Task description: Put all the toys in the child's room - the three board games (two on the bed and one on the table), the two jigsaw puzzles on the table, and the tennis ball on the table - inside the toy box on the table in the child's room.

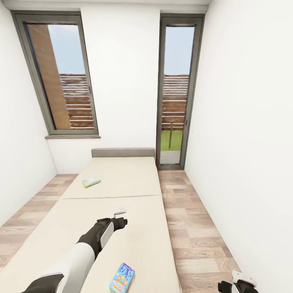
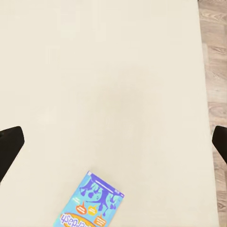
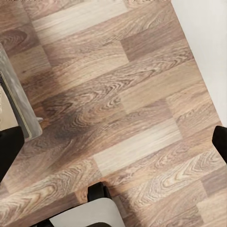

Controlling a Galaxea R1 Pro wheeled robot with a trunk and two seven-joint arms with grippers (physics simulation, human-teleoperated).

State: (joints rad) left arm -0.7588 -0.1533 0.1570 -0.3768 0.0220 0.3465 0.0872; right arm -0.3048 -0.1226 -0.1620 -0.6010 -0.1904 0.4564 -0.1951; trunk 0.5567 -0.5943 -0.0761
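The bed (image 1: 122, 191) with its cream cover fills the centre and lower left of the head view, its grey headboard (image 1: 123, 152) against the far white wall between two tall windows (image 1: 61, 77). One board game (image 1: 91, 182) lies flat on the cover at centre left, near the headboard end; a second board game (image 1: 122, 278) lies at the lower centre, near the bed's right edge. The left pincer (image 1: 120, 215) hangs over the middle of the cover between the two boxes, touching neither; in the left wrist view its fingers (image 2: 10, 146) stand wide apart and empty. The right pincer (image 1: 240, 285) sits at the lower right above the wood-plank floor (image 1: 195, 228), fingertips (image 3: 9, 151) apart, holding nothing.
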